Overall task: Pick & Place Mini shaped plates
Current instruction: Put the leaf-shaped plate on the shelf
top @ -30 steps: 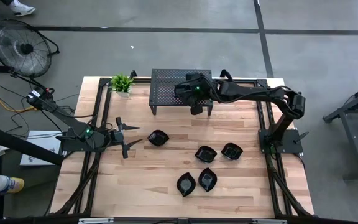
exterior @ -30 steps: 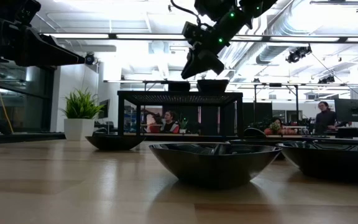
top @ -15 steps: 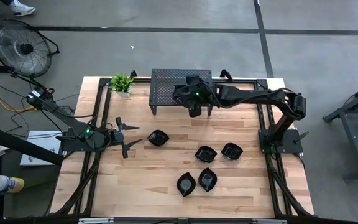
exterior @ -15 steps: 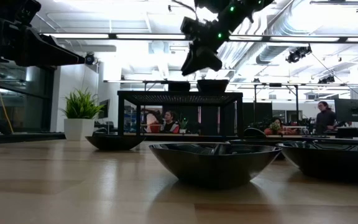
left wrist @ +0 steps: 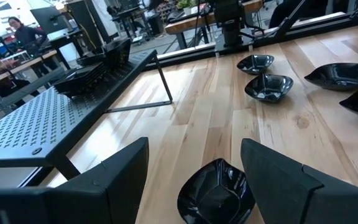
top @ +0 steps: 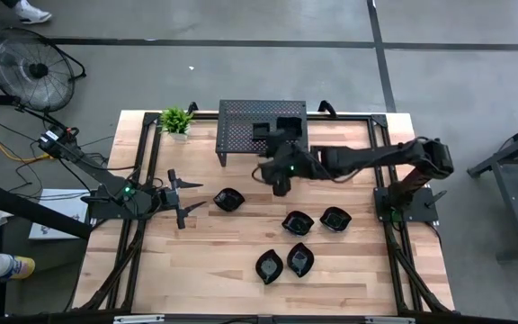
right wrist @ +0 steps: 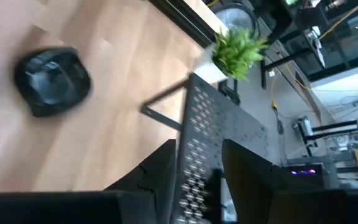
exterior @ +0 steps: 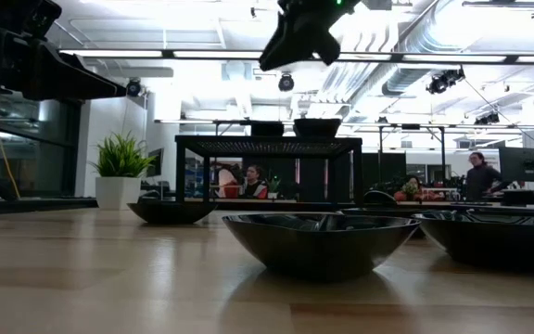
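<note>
1. Plates: from above, five small shiny black plates (top: pixel 299 221) lie on the bench toward its right front, and two stacks sit on the metal stand (top: pixel 241 121) at the back edge. The right gripper (top: pixel 280 188) hangs empty, fingers a little apart, just in front of the stand. It should drop straight over one plate.
2. From table height, a plate (exterior: pixel 318 243) looks like a shallow bowl.
3. The left gripper (left wrist: pixel 194 171) waits with wide fingers just left of the leftmost plate (left wrist: pixel 216 192).
</note>
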